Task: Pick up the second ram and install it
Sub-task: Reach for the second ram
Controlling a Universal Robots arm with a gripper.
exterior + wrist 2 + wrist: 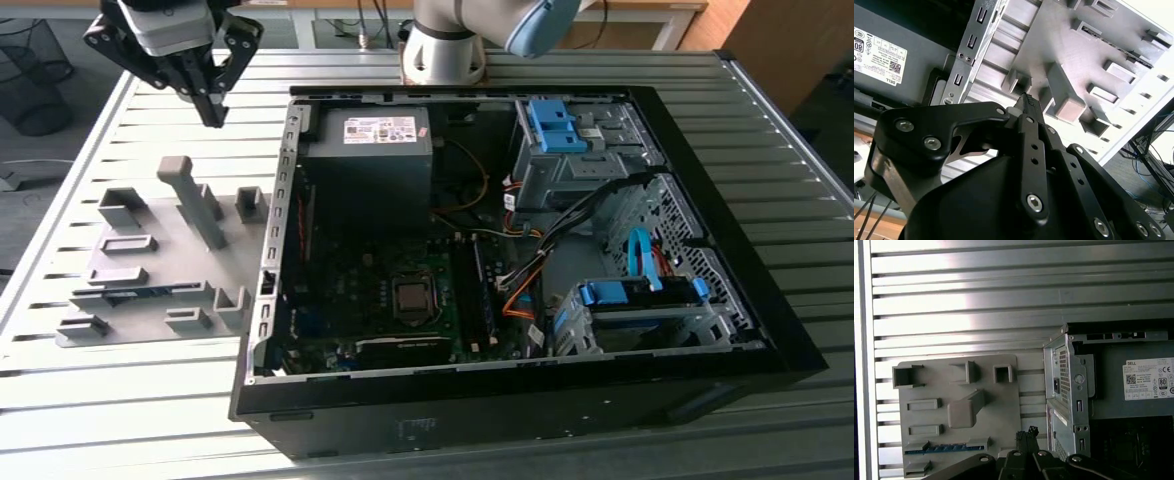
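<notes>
Ribbed metal table [134, 410] fills the exterior view. Nearest, at lower centre and right, an open case [534, 405] lies on its side with the board showing. Beside it, at the frame's left, sits a grey holder [167, 215]. The ram [144, 292], a thin blue strip, lies in a slot in the holder's lower part. Farthest, at upper left, the gripper [211, 112] hangs beyond the holder, well apart from the ram, its fingers pressed together and gripping nothing.
</notes>
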